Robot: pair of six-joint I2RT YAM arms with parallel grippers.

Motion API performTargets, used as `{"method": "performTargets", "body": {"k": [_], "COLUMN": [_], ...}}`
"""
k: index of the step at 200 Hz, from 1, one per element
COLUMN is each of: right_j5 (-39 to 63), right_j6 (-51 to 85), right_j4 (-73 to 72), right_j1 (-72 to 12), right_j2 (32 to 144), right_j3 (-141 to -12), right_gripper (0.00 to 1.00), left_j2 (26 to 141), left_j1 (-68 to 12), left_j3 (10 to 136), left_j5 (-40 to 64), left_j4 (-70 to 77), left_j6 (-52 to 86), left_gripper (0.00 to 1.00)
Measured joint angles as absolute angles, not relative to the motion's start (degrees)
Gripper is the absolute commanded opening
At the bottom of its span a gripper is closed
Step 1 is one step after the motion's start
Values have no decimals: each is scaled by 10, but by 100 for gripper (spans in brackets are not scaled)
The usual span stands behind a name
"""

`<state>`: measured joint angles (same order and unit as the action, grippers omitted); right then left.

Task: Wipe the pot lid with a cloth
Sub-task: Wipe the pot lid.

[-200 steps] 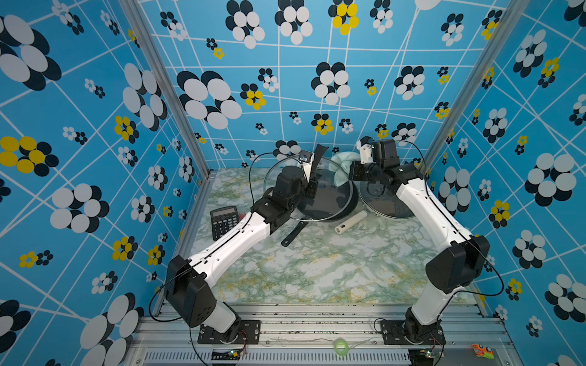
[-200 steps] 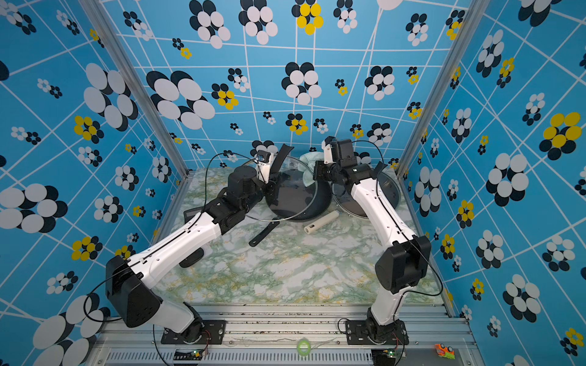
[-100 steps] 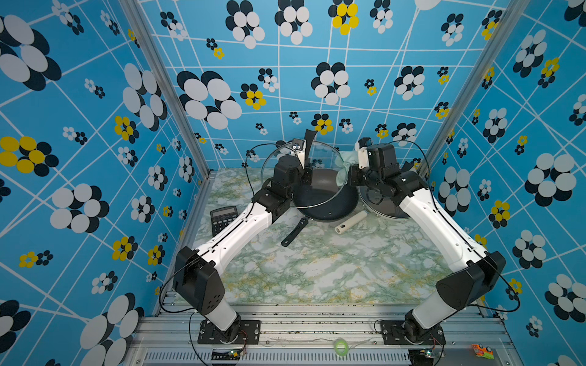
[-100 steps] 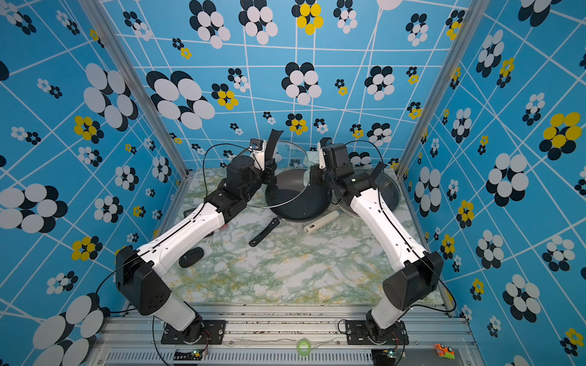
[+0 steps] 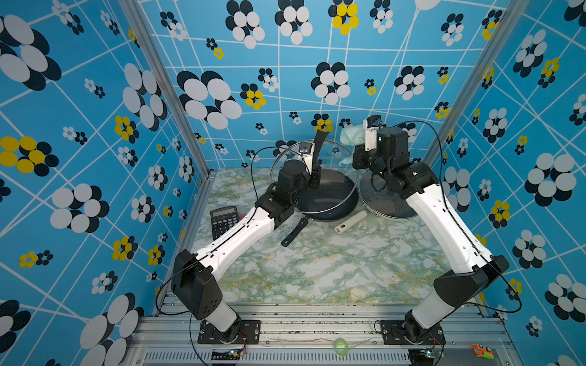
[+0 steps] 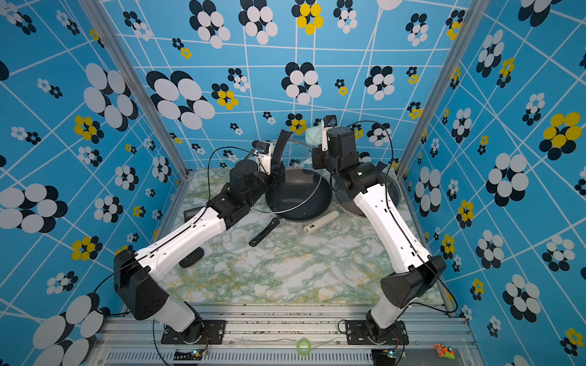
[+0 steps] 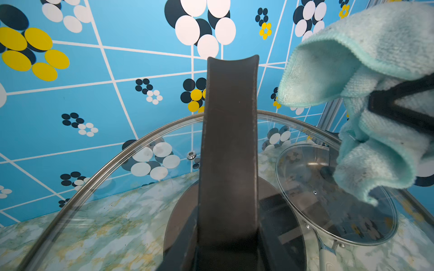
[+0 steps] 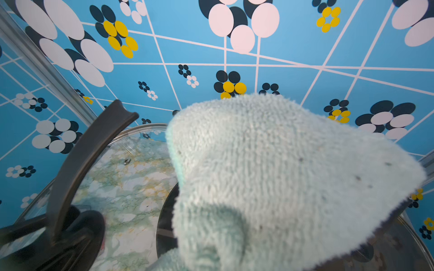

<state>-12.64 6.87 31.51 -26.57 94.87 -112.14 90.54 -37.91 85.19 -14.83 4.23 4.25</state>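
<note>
Here, the marbled worktop [image 5: 317, 269] is being used to carry a dark pan [image 5: 329, 199] at its far middle and, just beside that on the right, a smaller glass lid [image 5: 387, 202] lying flat. The pot lid [image 7: 141, 187], a wide glass disc with a steel rim, is being held clear above the dark pan and tipped up nearly on edge; this is judged to be so that its face is being offered to the other arm, rather than lying flat where only one side could be reached. It is being carried by its arched black handle [image 7: 229, 140], which is being clamped in the narrow gap of the left tool [image 5: 312, 169]; the handle is likely being chosen as the one firm, non-slippery hold on the glass.

The cloth [image 8: 281, 176], pale mint and bunched, is being pinched in the tightly closed right tool [image 7: 373, 103] and is being held in the air near the pot lid's upper rim; whether it is touching the glass cannot be told. Loose folds are being let hang past the fingers, probably so that soft pile and not hard plastic is being brought to the glass. A calculator [image 5: 224, 220] is being borne at the worktop's left edge, well apart from the work.
</note>
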Motion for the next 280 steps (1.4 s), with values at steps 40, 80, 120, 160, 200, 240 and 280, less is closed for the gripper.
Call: {"method": "performTargets", "body": {"k": [40,80,120,160,200,240,280], "right_j5": [-59,21,37,36,49,111,117], "right_j6": [70,63,64,68,93,151,203], "right_j4": [282,273,324,371,426,423,367], "right_j1": [-278,-318,-319,-319,-319,-323,-334], "right_j2": [948,963,1032,1027,953,862,814], "right_j3": [-1097,-1107,-1178,-1168,-1087,-968,-883], "right_gripper": [0,0,0,0,0,0,0], "left_j2": [906,907,907,907,919,957,984], "left_j1": [-379,-379,-380,-380,-370,-345,-334], "left_j3": [852,852,852,852,852,884,907], "left_j5": [-148,-143,-146,-149,-146,-132,-101], "left_j4": [42,42,41,16,18,27,37], "left_j6": [34,33,24,5,-1,2,4], "left_gripper": [0,0,0,0,0,0,0]}}
